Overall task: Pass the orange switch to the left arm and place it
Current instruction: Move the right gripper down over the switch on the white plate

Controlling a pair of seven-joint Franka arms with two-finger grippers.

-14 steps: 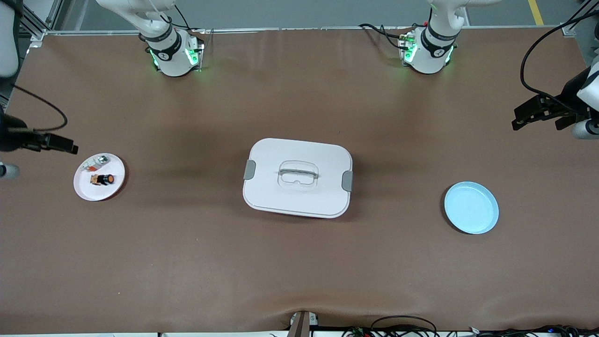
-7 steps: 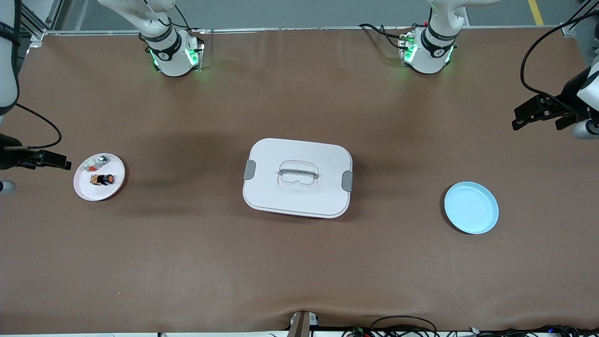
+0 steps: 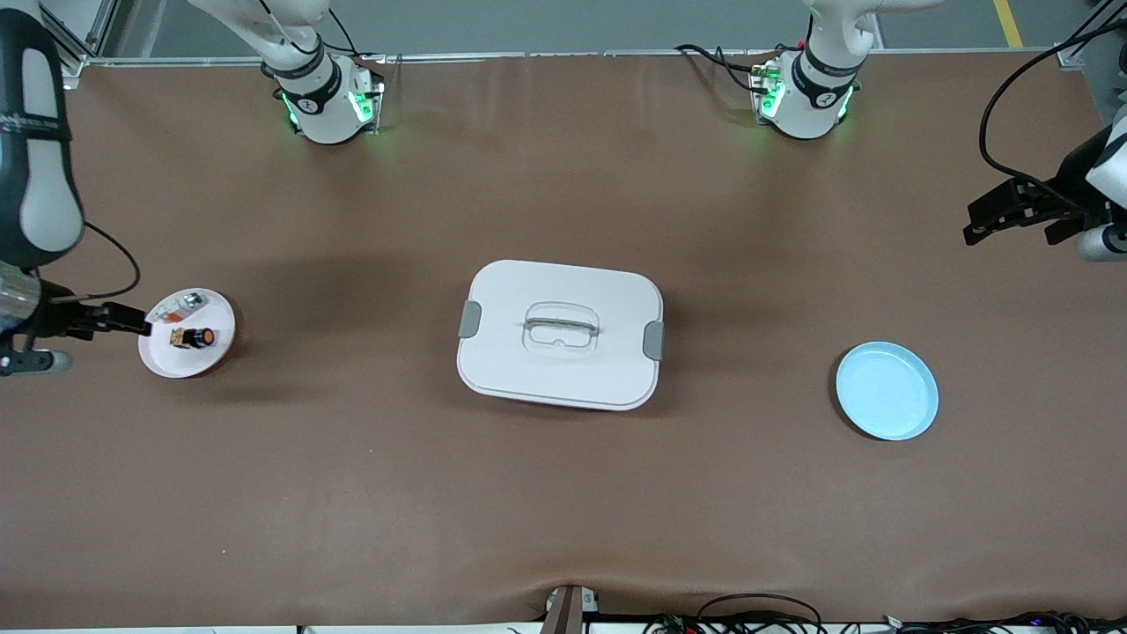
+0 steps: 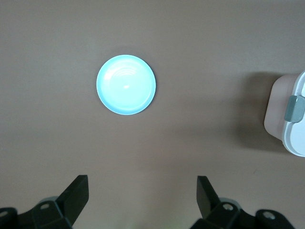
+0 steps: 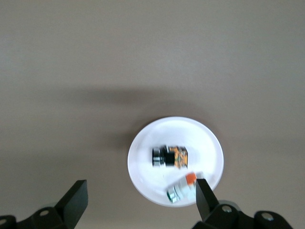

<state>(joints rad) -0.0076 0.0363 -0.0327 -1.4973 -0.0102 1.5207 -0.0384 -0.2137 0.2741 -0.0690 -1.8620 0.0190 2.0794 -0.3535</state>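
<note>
The orange switch (image 3: 194, 337) lies on its side on a small pink plate (image 3: 167, 361) at the right arm's end of the table. In the right wrist view the switch (image 5: 170, 156) shows on the plate (image 5: 143, 167). My right gripper (image 3: 139, 327) is open and empty, in the air beside the plate's rim; its wrist view (image 5: 140, 193) shows the jaws wide apart. The white box (image 3: 560, 335) stands at the table's middle. My left gripper (image 3: 973, 231) is open and empty and waits over the left arm's end of the table, jaws wide in its own view (image 4: 141, 188).
A whitish-clear part (image 3: 180, 305) with a red-orange bit shares the pink plate (image 5: 182, 187). A light-blue plate (image 3: 887, 391) lies empty between the box and the left arm's end; it shows in the left wrist view (image 4: 126, 85) with the box's corner (image 4: 293, 119).
My right gripper has moved down and in toward the pink plate's rim. The left arm, box and plates have not moved.
</note>
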